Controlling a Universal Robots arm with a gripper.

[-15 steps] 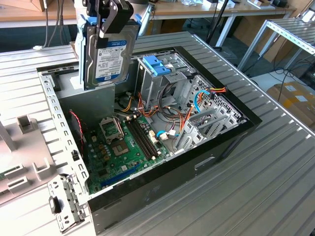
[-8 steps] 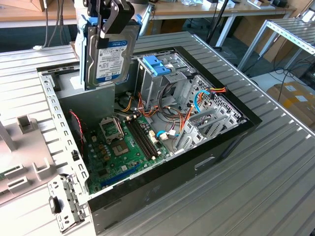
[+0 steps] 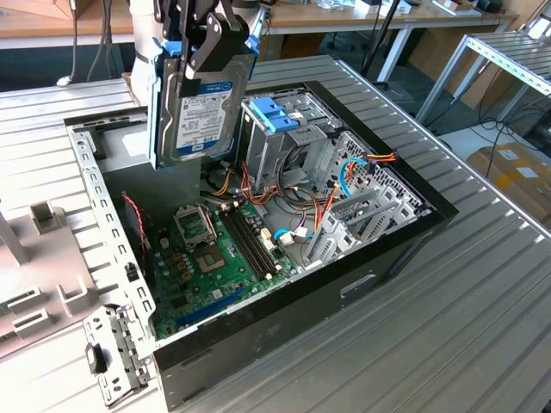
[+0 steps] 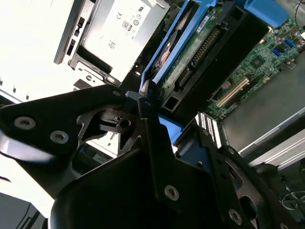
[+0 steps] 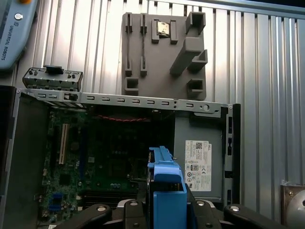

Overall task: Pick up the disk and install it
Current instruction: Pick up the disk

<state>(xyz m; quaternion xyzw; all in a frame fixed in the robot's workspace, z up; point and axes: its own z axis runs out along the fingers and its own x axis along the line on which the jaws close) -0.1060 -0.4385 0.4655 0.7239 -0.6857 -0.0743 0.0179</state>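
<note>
While gripping the disk [image 3: 205, 112], claw [image 3: 203, 47] above case [image 3: 258, 344]

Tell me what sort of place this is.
Probably a robotics lab or workshop: an open computer case sits on a ribbed metal table, the gripper holds the disk above it, and workbenches and a cardboard box stand behind.

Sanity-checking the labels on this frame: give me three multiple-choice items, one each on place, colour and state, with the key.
1. The disk is: A flat on the table; B held above the open case; C seated in a bay.
2. Its side rails are: A red; B blue; C yellow.
3. The claw is: A open; B shut on a cable; C shut on the disk.
Key: B, it hangs over the case; B, blue plastic edges it; C, the claw clamps it.
</note>
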